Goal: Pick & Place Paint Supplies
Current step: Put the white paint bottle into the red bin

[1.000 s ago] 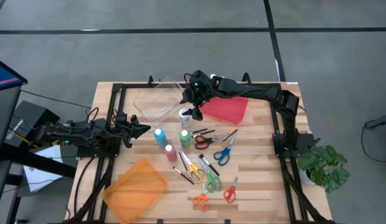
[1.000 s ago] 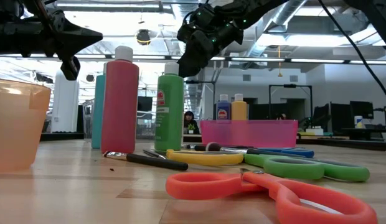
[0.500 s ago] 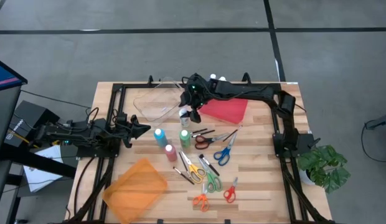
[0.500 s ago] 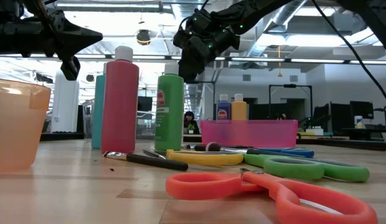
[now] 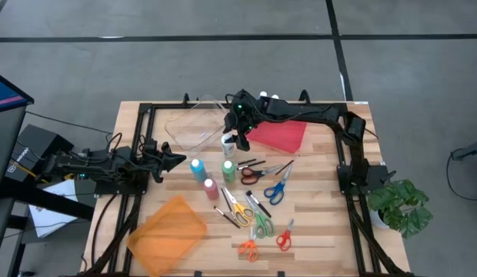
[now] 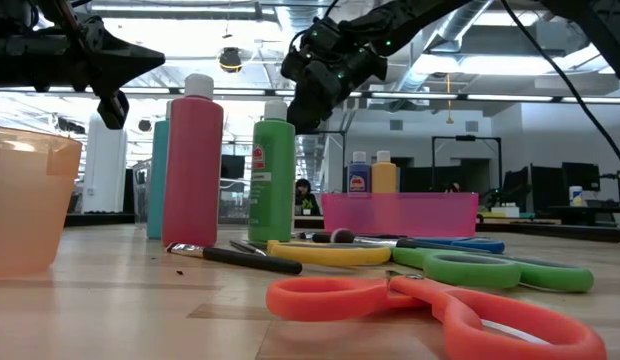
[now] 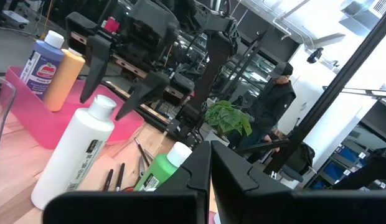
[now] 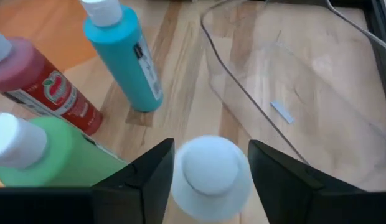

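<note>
The right gripper (image 8: pixel 208 180) slants down to the white bottle (image 5: pixel 229 141), which stands upright beside the clear tray (image 5: pixel 194 123). Its cap (image 8: pixel 210 167) sits squarely between the two spread fingers (image 8: pixel 146 174), neither visibly touching it yet. The bottle's long axis runs vertical, in line with the descent. The left gripper (image 5: pixel 177 159) waits closed, well off to the side.

Wooden table (image 5: pixel 315 208) carries paint bottles (image 5: pixel 210 188), scissors (image 5: pixel 275 191) (several), trays (image 5: pixel 167 234).
</note>
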### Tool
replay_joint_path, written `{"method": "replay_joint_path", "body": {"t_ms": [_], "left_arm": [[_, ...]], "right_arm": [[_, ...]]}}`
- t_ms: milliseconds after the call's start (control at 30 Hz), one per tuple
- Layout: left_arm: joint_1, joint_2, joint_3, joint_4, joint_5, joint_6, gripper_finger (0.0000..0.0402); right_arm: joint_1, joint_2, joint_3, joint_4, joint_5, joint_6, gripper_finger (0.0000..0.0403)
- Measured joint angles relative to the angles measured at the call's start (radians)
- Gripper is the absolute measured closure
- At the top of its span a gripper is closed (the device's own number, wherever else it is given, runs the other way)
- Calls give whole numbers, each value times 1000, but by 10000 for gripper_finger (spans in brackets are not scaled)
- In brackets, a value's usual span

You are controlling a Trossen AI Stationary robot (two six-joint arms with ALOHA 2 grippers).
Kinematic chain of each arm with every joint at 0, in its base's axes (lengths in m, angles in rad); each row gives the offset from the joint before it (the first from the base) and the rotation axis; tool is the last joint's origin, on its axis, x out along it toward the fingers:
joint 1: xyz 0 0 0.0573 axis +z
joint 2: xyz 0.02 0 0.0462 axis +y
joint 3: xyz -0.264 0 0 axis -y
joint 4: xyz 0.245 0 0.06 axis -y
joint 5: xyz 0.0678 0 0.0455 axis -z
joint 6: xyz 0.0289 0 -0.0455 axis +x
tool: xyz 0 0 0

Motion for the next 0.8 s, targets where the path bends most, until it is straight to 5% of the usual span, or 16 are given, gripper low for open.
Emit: {"method": "replay_joint_path", "body": {"t_ms": [300, 800], "left_arm": [[0, 0, 0, 0, 0, 0, 396], [0, 0, 0, 0, 0, 0, 396]], "right_arm": [[0, 6, 0, -16, 0, -26, 287], [-26, -100, -2, -13, -1, -8, 289]]}}
